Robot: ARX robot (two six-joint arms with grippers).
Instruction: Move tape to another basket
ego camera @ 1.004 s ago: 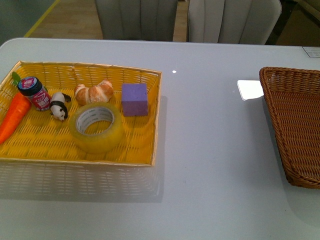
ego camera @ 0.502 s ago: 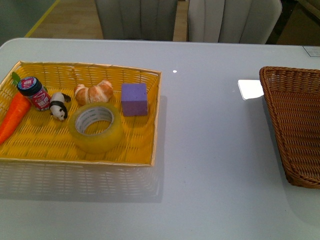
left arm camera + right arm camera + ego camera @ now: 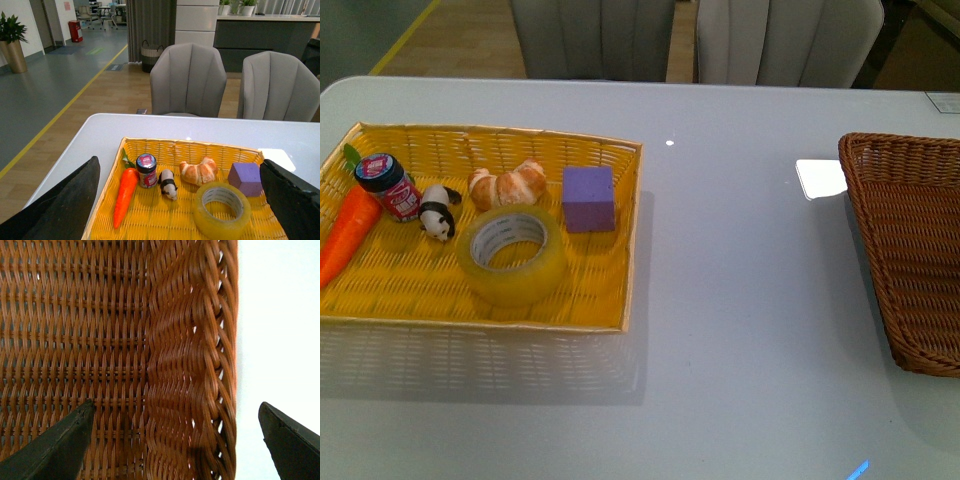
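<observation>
**Tape – orientation.** The tape (image 3: 520,280) lies flat on the floor of the yellow basket (image 3: 632,240), with its core opening facing straight up. The roll's axis is vertical. As a ring, it has no long axis in plan.

**Tape – position.** The tape sits just beside the cube (image 3: 589,198), to the cube's left and nearer the robot. Whether the two touch cannot be told. The croissant (image 3: 508,185) lies left of the cube, beyond the tape. The brown basket (image 3: 910,260) stands well apart from the cube, to its right, on the table (image 3: 740,300).

**Change from earlier frames.** No item has shifted. The only difference is a small blue glint at the near edge of the table, to the cube's right.

**Jaws.**
- The left gripper (image 3: 178,165) has its jaws spread wide and holds nothing. It faces the cube and tape (image 3: 215,227) from a distance.
- The right gripper (image 3: 176,404) also has its jaws spread wide and is empty. It straddles the brown basket's rim (image 3: 190,365), and contact cannot be told.
</observation>
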